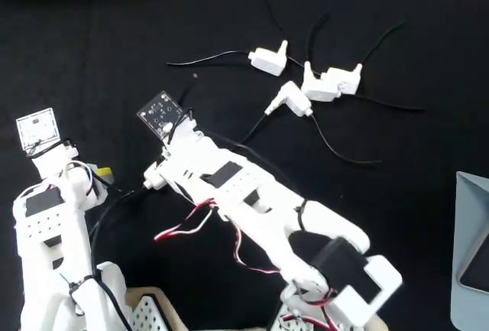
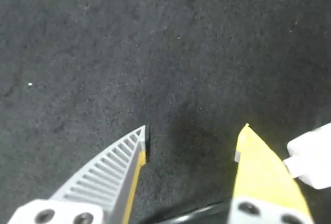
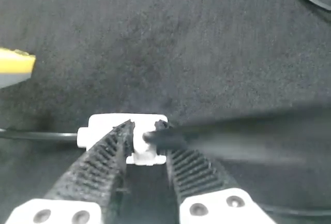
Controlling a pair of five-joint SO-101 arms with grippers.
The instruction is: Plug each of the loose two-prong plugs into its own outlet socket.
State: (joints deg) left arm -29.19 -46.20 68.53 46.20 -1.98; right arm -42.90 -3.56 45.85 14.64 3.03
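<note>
Plugs are scattered upper-middle in the high view. In the wrist views, the right hand is shown clamped on a white plug, the left hand spread apart.

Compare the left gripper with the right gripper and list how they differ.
The left gripper is open and holds nothing; the right gripper is shut on a white plug. The left gripper has one pale ribbed finger and one yellow finger; the right gripper's fingers are both dark and ribbed. Both hang low over the black tabletop.
</note>
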